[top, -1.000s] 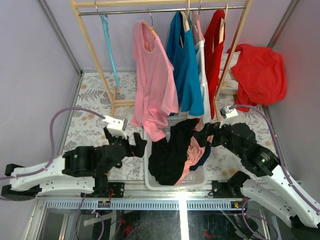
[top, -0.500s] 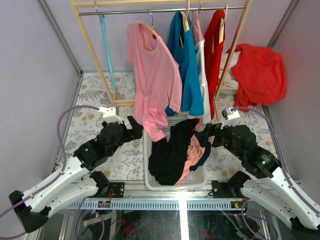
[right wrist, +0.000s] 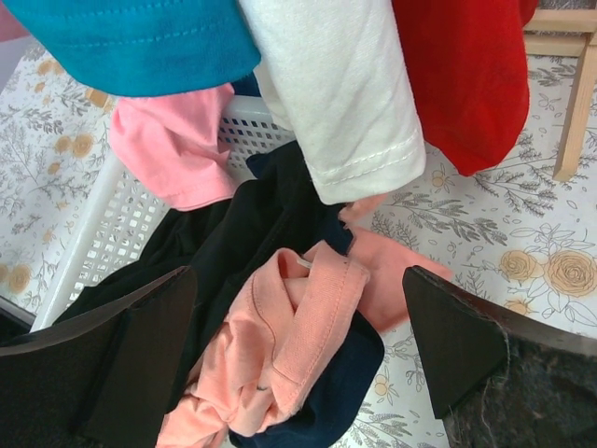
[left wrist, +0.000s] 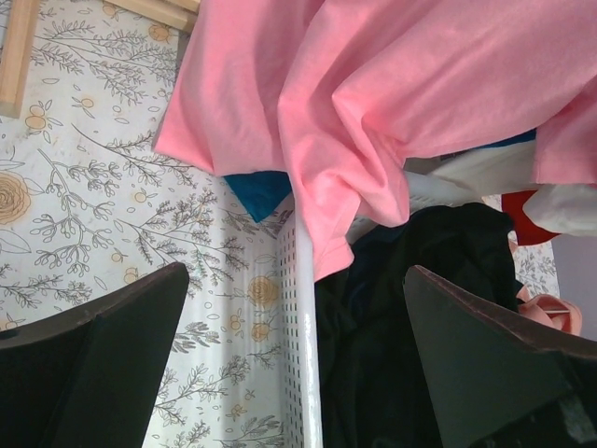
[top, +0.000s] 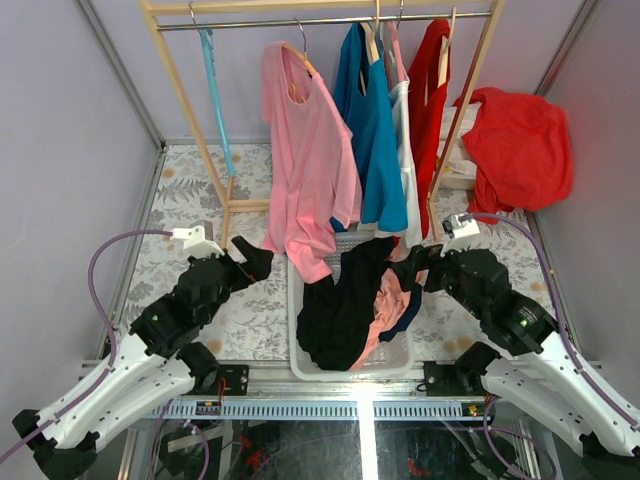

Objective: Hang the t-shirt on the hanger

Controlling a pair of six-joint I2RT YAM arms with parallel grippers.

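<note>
The pink t-shirt (top: pixel 310 160) hangs from the rack rail on the thin orange hanger (top: pixel 306 62), which shows at its neckline. Its hem droops to the white basket's left rim. My left gripper (top: pixel 255 262) is open and empty, just left of the hem and apart from it. In the left wrist view the t-shirt (left wrist: pixel 392 93) fills the top and the open gripper (left wrist: pixel 298 369) straddles the basket rim (left wrist: pixel 303 308). My right gripper (top: pixel 420 262) is open and empty at the basket's right side. In the right wrist view the gripper (right wrist: pixel 294 359) hovers over a salmon-pink garment (right wrist: pixel 289 345).
The white basket (top: pixel 296 340) holds black, navy and salmon clothes. Blue (top: pixel 375 140), white and red shirts hang right of the t-shirt. A teal hanger (top: pixel 215 90) hangs at the left. The wooden rack post (top: pixel 190 110) and foot stand behind my left arm. A red cloth (top: pixel 520 145) drapes at the right.
My left arm has swung down and toward the rack, and its open gripper has drawn slightly left, away from the hem. The t-shirt has swayed on the rail. The right arm has not moved.
</note>
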